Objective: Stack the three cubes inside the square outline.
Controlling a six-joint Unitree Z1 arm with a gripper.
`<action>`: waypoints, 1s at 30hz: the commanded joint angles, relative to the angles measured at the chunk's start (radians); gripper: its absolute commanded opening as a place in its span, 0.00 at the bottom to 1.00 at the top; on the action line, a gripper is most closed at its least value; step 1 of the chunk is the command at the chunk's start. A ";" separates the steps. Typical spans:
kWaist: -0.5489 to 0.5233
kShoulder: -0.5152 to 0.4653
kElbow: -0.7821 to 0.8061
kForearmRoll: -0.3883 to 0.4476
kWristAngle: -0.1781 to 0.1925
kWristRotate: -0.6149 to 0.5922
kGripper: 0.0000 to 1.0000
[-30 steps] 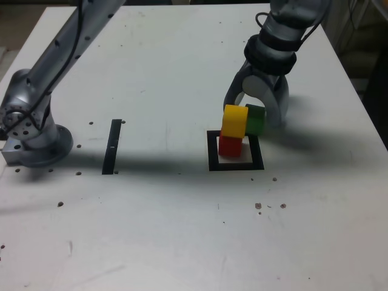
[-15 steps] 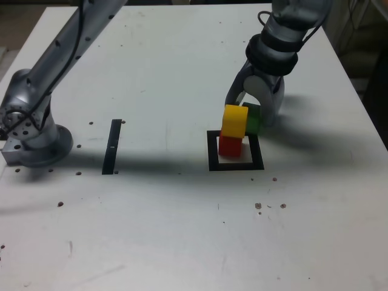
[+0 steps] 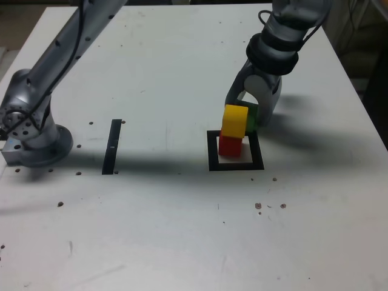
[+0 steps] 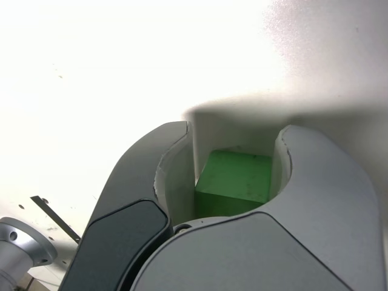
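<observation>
In the exterior view a yellow cube rests on a red cube, which stands in the left part of the square outline of black tape. Just behind the stack, on the exterior view's right, a sliver of the green cube shows on the table. My gripper reaches down over it. In the wrist view the green cube fills the space between the two grey fingers, which press on both its sides, so my gripper is shut on it.
A straight black tape strip lies left of the outline in the exterior view. The arm's base stands at the far left of the white table. Small dark specks dot the tabletop.
The jaws have narrowed from a wide straddle to a grip on the green cube. The cube sits slightly further behind the yellow one. The stack has not moved.
</observation>
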 commanded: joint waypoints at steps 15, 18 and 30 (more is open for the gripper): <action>-0.001 -0.118 0.002 0.043 0.049 -0.003 0.23; -0.001 -0.144 0.006 0.053 0.058 -0.005 0.23; 0.007 -0.238 0.043 0.079 0.067 -0.065 0.24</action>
